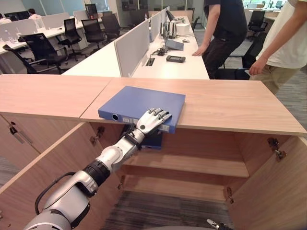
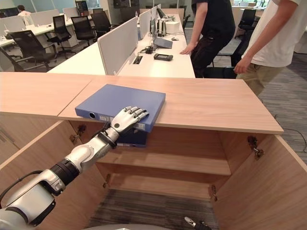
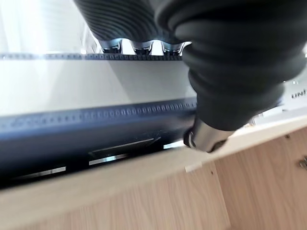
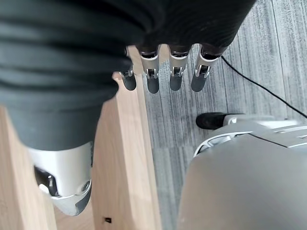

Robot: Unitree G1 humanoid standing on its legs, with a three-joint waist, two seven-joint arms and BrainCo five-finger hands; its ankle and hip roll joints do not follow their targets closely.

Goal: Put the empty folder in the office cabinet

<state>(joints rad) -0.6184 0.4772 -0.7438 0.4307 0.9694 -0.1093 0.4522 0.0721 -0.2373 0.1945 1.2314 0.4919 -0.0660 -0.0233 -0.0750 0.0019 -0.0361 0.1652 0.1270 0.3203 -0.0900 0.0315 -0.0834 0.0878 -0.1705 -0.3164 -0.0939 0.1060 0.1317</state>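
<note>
The left hand [image 1: 152, 120] was closing on the blue folder's edge, fingers on top and thumb under it, probably to slide it off the cabinet [image 1: 230, 103] top; the right hand's [image 4: 72, 120] fingers hung relaxed.

1. Left hand [image 1: 152, 119] is closing on the blue folder [image 1: 139, 103]; the thumb sits under the folder's overhanging edge, so its grip can't be read.
2. Folder spine label past the fingertips [image 1: 165, 114]: too small to tell.
3. A second dark blue item [image 1: 152, 141] below the fingers is mostly hidden by the hand and the cabinet top [image 1: 230, 108].
4. Left wrist view: folder edge blurred, fingertips hidden behind the folder.
5. Right hand [image 4: 163, 72]: fingers straight, palm hidden under its cover.
6. Two people [image 1: 225, 28] behind the cabinet are cut off at the top edge.
</note>
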